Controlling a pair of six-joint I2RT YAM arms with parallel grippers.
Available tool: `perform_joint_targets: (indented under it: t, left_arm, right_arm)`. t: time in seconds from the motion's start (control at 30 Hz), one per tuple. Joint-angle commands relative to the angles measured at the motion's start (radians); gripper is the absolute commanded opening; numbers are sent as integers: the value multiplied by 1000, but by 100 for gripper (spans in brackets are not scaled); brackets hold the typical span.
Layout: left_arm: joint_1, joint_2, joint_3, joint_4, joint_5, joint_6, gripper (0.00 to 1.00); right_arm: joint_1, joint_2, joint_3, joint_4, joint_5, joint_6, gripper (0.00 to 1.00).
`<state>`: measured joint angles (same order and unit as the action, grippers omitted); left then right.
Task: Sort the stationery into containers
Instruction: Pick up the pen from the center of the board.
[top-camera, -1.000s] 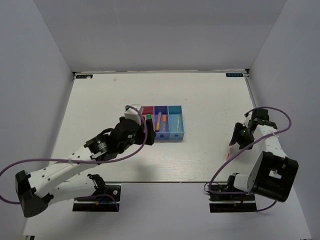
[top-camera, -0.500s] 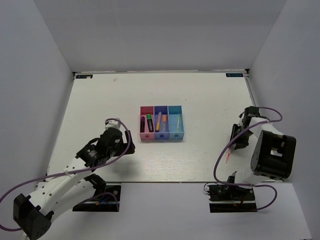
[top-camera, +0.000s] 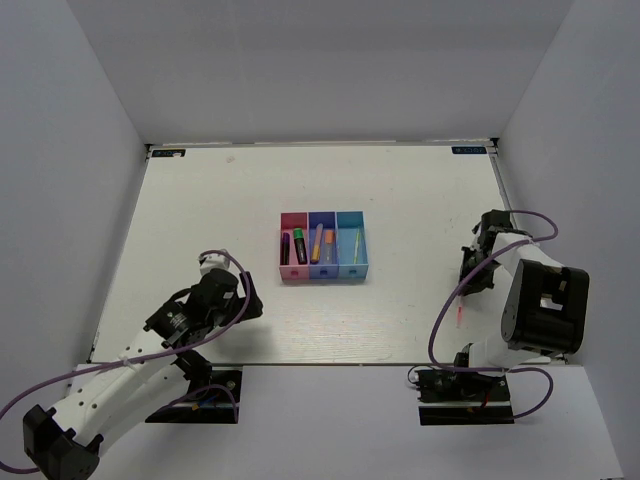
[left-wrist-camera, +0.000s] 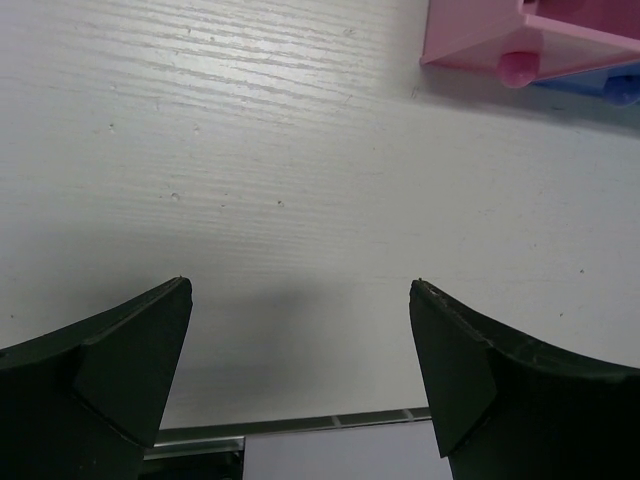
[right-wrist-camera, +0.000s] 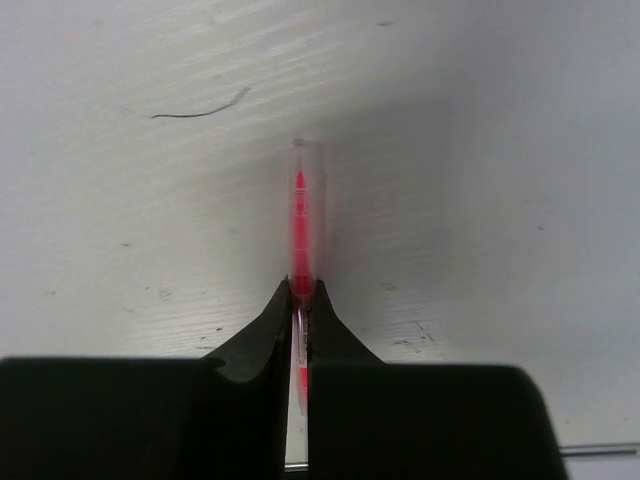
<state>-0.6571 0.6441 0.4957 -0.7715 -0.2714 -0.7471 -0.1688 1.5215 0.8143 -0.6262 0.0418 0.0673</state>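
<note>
Three joined containers stand mid-table: pink (top-camera: 292, 272), blue (top-camera: 322, 271) and teal (top-camera: 353, 270). The pink one holds a purple marker (top-camera: 285, 248) and a green-capped dark marker (top-camera: 299, 245). Two orange-tipped highlighters (top-camera: 322, 243) lie in the blue one, and a thin yellow pen (top-camera: 356, 245) lies in the teal one. At the table's right side, my right gripper (top-camera: 468, 284) (right-wrist-camera: 303, 300) is shut on the thin pink pen (right-wrist-camera: 302, 215) (top-camera: 459, 308), which lies on the table. My left gripper (top-camera: 246, 304) (left-wrist-camera: 300, 285) stands open and empty, left of and nearer than the bins.
The pink bin's corner (left-wrist-camera: 480, 40) shows at the upper right of the left wrist view. The table's near edge (left-wrist-camera: 330, 420) runs just below the left fingers. A thin dark hair-like line (right-wrist-camera: 200, 108) lies on the table beyond the pink pen.
My left arm has drawn back from the pink bin toward the near left, leaving the green-capped marker inside. The right gripper has closed on the pink pen.
</note>
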Motion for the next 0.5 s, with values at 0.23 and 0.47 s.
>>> perform_joint_targets:
  t: [0.23,0.47]
  left_arm:
    - [5,-32,-8,-60,8,-55,100]
    - [5,-15,6,-55,21,-63,100]
  right_arm:
    - [55,6,186,-69,-518,-129,0]
    - [199,65,393,76,-749,-5,0]
